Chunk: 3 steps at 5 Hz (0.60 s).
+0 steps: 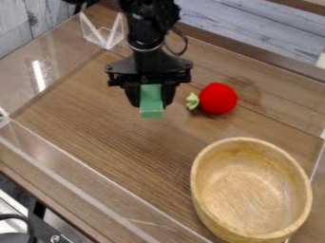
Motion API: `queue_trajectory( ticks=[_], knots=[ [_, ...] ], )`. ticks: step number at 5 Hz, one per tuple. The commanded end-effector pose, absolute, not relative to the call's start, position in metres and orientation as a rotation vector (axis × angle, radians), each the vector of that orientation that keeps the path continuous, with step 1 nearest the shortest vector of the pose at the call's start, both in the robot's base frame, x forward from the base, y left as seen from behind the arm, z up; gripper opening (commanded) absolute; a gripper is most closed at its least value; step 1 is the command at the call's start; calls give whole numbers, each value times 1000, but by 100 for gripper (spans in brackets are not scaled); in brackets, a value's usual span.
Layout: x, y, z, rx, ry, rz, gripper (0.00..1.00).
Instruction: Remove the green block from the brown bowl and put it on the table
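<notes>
The gripper (151,92) is closed on the green block (151,101), which hangs from the fingertips; whether the block touches the tabletop, I cannot tell. Just beside it, to the right in the view, lies the red fruit (219,98), its green stem (192,101) facing the block. The brown bowl (200,180) sits well apart, nearer the camera, on the wood-grain table (102,133).

I hold the light green block (152,101) upright over the table (108,135); the brown bowl (252,190) sits apart, holding nothing.
</notes>
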State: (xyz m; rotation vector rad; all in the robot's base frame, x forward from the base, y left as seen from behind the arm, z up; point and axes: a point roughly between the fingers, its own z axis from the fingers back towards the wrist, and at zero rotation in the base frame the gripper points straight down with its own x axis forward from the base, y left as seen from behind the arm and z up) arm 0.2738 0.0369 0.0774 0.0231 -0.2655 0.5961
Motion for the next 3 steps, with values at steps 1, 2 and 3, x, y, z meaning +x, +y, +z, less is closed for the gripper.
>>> queue_trajectory(
  ticks=[1, 2, 3],
  knots=[
    [276, 45, 106, 4, -333, 533, 0],
    [269, 54, 112, 2, -330, 524, 0],
    [262, 61, 113, 2, -320, 537, 0]
  ],
)
